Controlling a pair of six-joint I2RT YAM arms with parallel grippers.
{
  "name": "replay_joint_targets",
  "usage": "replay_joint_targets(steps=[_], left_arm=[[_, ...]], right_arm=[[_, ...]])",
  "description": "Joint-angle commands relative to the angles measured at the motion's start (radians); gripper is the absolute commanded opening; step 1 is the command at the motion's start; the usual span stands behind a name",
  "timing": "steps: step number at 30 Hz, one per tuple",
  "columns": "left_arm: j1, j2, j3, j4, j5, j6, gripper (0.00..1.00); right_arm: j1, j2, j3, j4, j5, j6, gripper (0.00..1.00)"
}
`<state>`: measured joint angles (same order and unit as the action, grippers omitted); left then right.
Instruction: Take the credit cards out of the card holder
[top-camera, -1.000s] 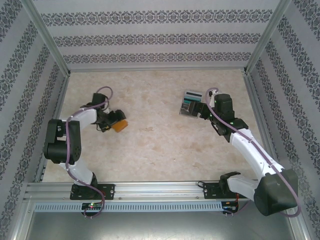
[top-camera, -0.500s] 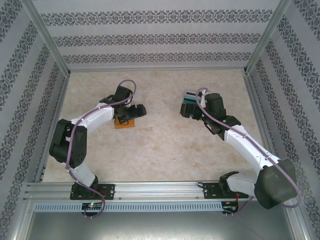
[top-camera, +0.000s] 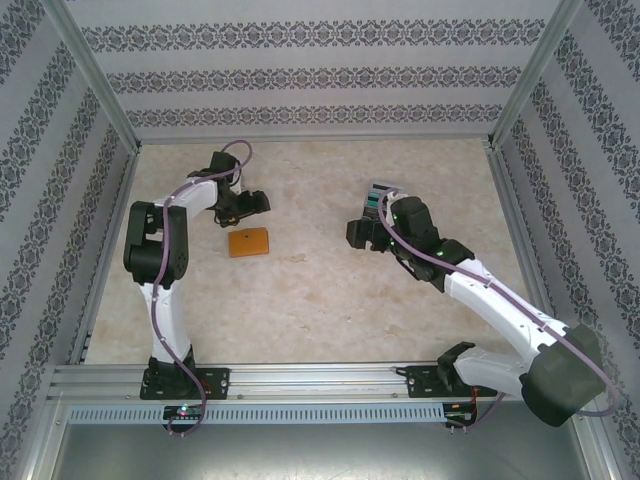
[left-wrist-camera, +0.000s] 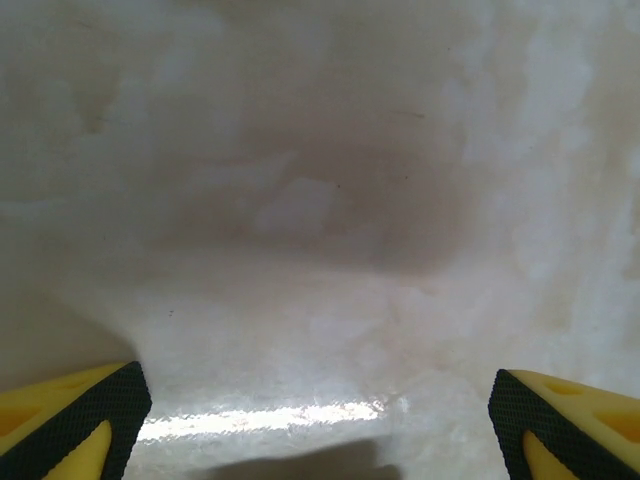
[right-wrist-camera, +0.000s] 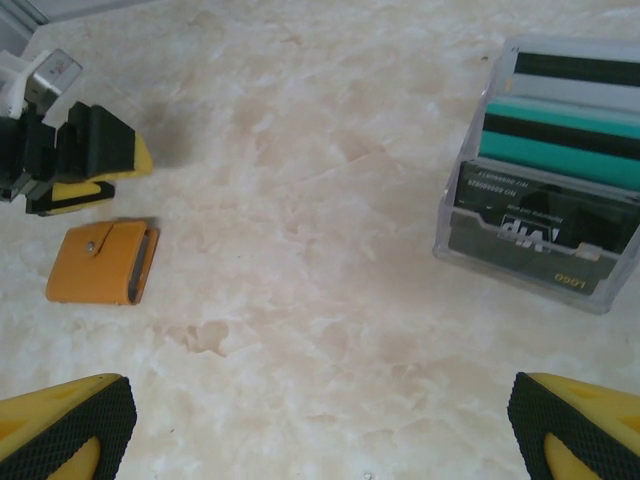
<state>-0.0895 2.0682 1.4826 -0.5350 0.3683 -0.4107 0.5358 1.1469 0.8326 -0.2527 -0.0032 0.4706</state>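
Card holder (top-camera: 248, 243) shut, flat on surface (top-camera: 320, 300), left of centre, just near of left claw (top-camera: 258, 204). Left claw, right claw (top-camera: 358, 235) spread, empty. Judged light, thin, pliable: pinch flap edge.

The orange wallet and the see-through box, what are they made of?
The card holder looks like smooth leather or fake leather: matte orange, with a snap tab. The clear box looks like hard shiny plastic: its contents show through the walls.
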Motion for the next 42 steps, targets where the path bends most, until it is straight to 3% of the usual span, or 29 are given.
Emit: replay_joint_targets(steps=[1, 7, 16, 22, 27, 31, 35, 37, 42], left_arm=[[-0.001, -0.047, -0.060, -0.022, 0.085, 0.010, 0.92], [-0.014, -0.173, -0.310, 0.153, 0.204, -0.147, 0.91], [-0.158, -0.384, -0.595, 0.289, 0.133, -0.285, 0.92], [-0.271, -0.420, -0.595, 0.243, -0.094, -0.344, 0.92], [-0.299, -0.495, -0.508, 0.024, -0.309, -0.311, 0.91], [-0.356, -0.481, -0.418, -0.124, -0.426, -0.303, 0.82], [-0.395, -0.423, -0.358, -0.193, -0.486, -0.317, 0.55], [-0.405, -0.396, -0.335, -0.202, -0.492, -0.311, 0.49], [-0.420, -0.328, -0.269, -0.235, -0.514, -0.281, 0.46]], right_arm=[[0.053, 0.006, 0.041, -0.036, 0.088, 0.057, 0.98], [0.174, 0.062, 0.101, -0.074, 0.223, 0.112, 0.98], [0.184, 0.091, 0.164, -0.128, 0.242, 0.076, 0.98], [0.086, 0.059, 0.147, -0.132, 0.073, 0.024, 0.98], [0.038, 0.005, 0.140, -0.187, 0.072, -0.019, 0.98], [0.010, -0.042, 0.093, -0.165, 0.061, -0.042, 0.98], [-0.014, -0.053, 0.082, -0.163, 0.029, -0.042, 0.98], [-0.019, -0.050, 0.078, -0.154, 0.018, -0.043, 0.98], [-0.022, -0.018, 0.096, -0.151, 0.002, -0.046, 0.98]])
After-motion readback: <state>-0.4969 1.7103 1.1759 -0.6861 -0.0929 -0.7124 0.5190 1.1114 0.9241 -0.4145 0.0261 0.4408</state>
